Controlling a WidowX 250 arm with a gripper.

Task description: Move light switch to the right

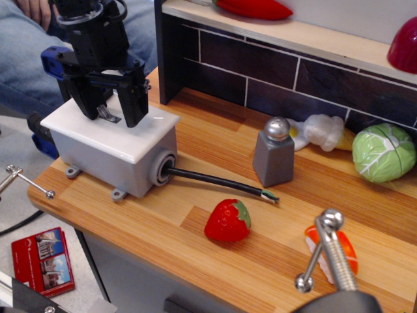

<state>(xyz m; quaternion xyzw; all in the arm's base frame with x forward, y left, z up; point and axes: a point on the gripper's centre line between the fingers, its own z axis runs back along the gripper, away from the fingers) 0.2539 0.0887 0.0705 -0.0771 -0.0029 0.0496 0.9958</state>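
The light switch point(108, 116) is a small silvery toggle lever on a white faceplate point(153, 121) atop a grey box point(111, 156) at the table's left, with a black cable point(218, 183) running out to the right. My black gripper point(112, 112) hangs over the faceplate, open, with one finger point(86, 101) left of the lever and the other finger point(135, 104) right of it. The lever sits between the fingers, nearer the left one. I cannot tell if a finger touches it.
A grey salt shaker point(274, 154) with a silver ball top stands mid-table. A strawberry point(227, 222), a green cabbage point(383, 152), a white object point(323, 132) and an orange toy point(332, 251) lie on the wooden counter point(215, 150). A dark tiled back wall point(260, 72) and a blue-handled clamp point(53, 60) are close by. A metal clamp screw point(329, 251) is in the foreground.
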